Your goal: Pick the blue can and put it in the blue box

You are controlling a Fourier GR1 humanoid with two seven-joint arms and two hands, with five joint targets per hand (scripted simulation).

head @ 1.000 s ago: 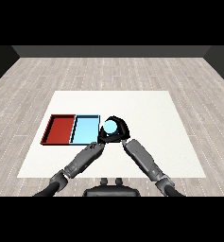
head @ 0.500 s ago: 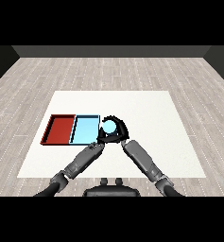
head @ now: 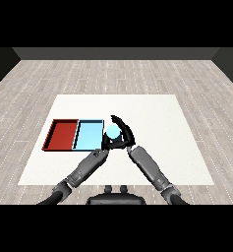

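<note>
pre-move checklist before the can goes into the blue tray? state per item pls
1. Blue can held: ok. The left robot hand holds it.
2. Can next to target: ok. It sits just right of the light blue tray, not yet over it.
3. Light blue tray interior free: ok, nothing shows inside.
4. Right robot hand clear of the can: not ok. Its fingers are opening but still close to the can.
5. Can lifted off the table: cannot tell from this view.
6. Red tray apart from the can: ok, it lies on the far side of the light blue tray.
</note>
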